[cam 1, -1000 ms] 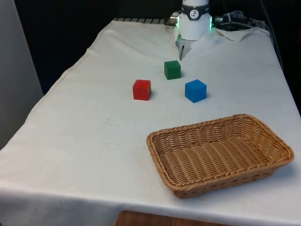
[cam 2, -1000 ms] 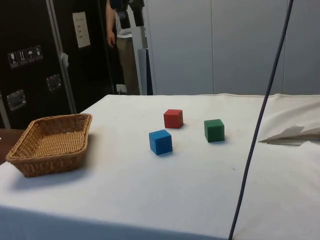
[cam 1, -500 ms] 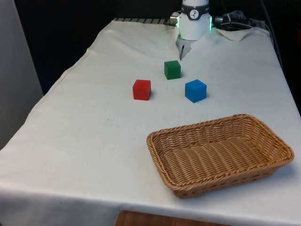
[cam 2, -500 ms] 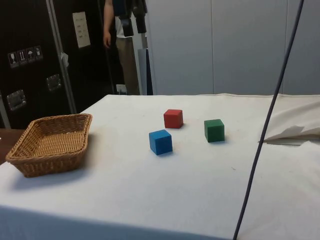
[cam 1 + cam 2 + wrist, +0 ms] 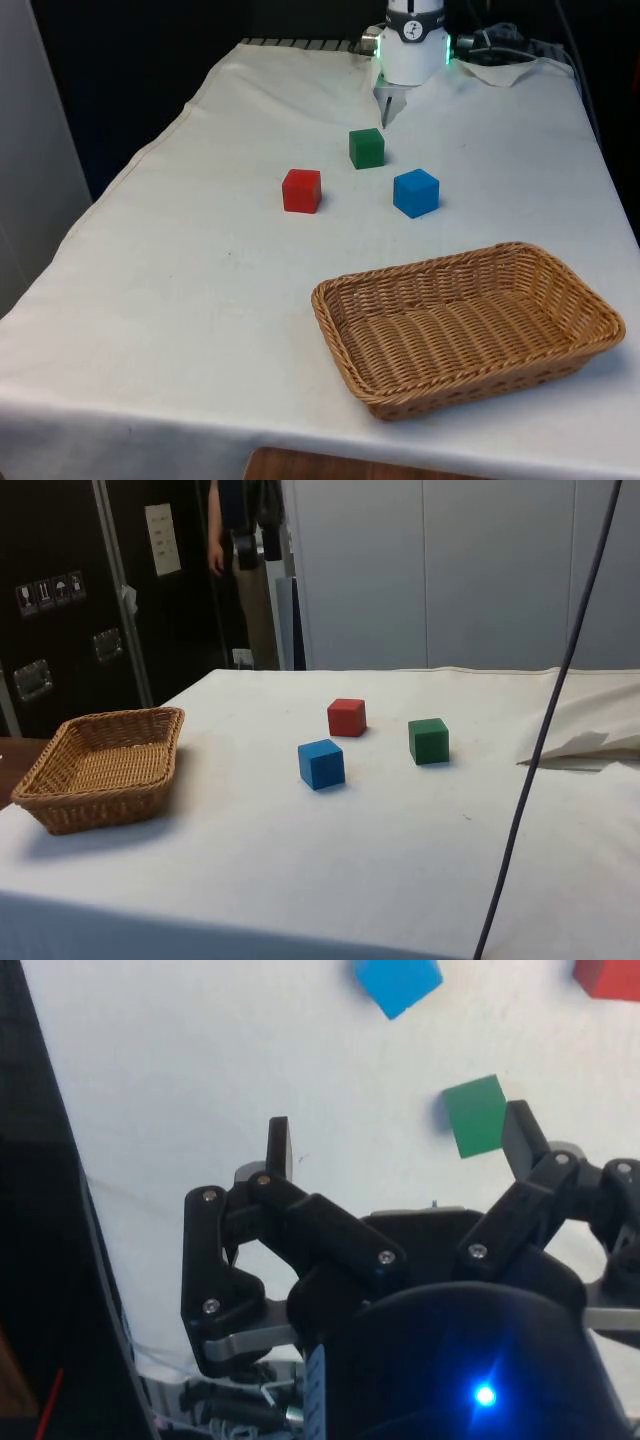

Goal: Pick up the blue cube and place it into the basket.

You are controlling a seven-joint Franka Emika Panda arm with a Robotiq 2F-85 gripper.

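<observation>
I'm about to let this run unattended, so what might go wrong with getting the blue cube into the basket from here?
The gripper, jaws open, hangs high roughly over the blue cube, not the green cube. Coming down well off line, it might take the wrong cube.

The red cube and green cube sit close to the blue one, so a jaw may nudge a neighbour on the way down.

The basket has a raised rim; a low carry could clip it.
</observation>
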